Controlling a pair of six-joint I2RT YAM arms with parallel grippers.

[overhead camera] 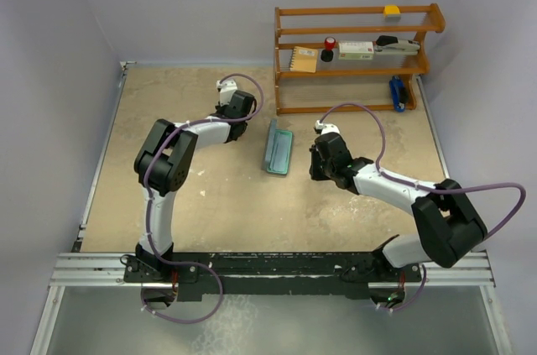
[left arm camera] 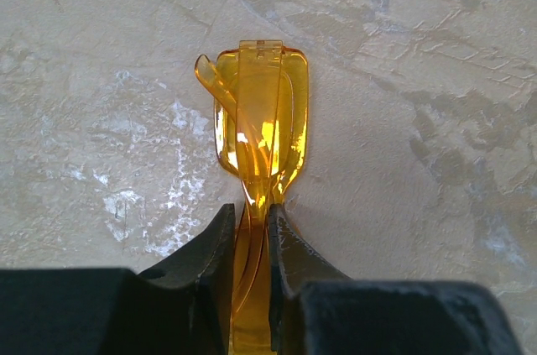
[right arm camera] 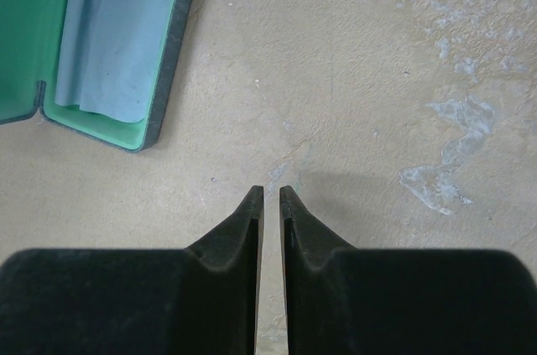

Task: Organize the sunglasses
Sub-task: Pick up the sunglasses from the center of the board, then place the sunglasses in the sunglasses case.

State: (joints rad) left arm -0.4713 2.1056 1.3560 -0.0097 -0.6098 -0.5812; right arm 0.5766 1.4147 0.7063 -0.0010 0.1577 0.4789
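Firmly, the left tool (left arm camera: 250, 216) pinches the folded orange sunglasses (left arm camera: 262, 116) edge-on.

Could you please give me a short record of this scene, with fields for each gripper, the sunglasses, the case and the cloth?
left gripper: shut on the sunglasses, jaws pinching the amber frame
right gripper: shut, empty, over bare table beside the case
sunglasses: amber, folded, outside the case; resting on or just above the table, cannot tell which
case: open, teal interior, mid-table between the arms
cloth: light blue, lying inside the case
shelf: wooden, back right, holding small items
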